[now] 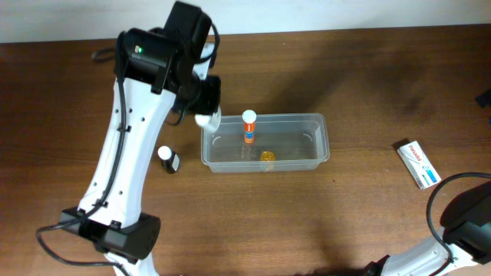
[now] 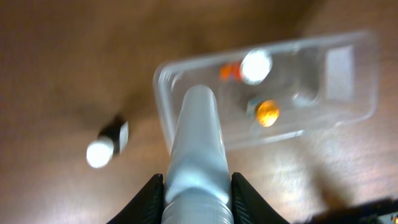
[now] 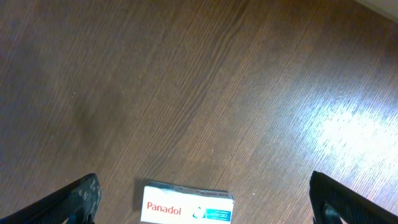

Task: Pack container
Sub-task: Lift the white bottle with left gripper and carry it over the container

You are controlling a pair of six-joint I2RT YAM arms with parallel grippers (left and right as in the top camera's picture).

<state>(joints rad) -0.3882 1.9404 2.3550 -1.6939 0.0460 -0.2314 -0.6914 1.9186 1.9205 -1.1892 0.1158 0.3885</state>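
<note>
Left pincer (image 2: 198, 190) clamping white tube (image 2: 198, 137), container (image 2: 163, 93) beneath tube tip

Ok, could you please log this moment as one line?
left gripper: shut on white tube over container, left end | right gripper: open, near Panadol box

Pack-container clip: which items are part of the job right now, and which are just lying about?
In the job: container; pale tube gripped in the left claw over one end of it; orange-and-white tube standing inside; small yellow item inside.
Lying about: dark bottle with white cap, beside the container; Panadol box, off to the side. Both probably await packing.
</note>
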